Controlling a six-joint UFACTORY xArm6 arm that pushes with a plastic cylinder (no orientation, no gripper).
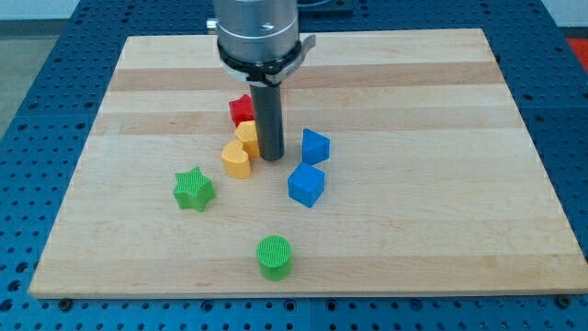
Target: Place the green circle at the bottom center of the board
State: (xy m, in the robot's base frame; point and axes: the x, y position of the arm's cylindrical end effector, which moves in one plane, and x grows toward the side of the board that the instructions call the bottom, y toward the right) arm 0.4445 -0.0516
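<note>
The green circle is a short green cylinder near the view's bottom edge of the wooden board, about at its middle. My tip stands well above it in the view, among a cluster of blocks. It is just right of two yellow blocks and left of a blue block. It is apart from the green circle.
A red block sits above the yellow ones, partly behind the rod. A blue cube lies lower right of the tip. A green star lies at the left. The board rests on a blue perforated table.
</note>
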